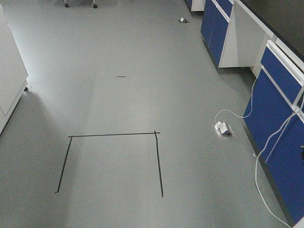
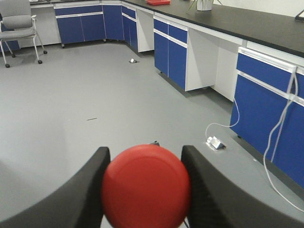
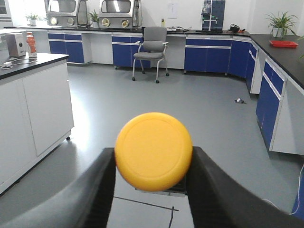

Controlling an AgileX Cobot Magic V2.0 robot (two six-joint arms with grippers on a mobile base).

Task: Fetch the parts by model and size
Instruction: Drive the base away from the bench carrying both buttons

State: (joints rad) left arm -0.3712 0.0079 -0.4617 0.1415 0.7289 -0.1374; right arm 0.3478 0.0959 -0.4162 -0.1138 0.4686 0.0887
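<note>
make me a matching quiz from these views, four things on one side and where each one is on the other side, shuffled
Things:
1. red button
2. yellow button
3. red tray
4. tape outline

Places:
A. on the floor
B. held in the right gripper
C. on the black counter
D. held in the left gripper

Pairs: 1-D, 2-B, 3-C, 4-A

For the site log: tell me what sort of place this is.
Most likely a laboratory: long black countertops over blue cabinets, boxes with round ports at the back, and a wheeled office chair.
</note>
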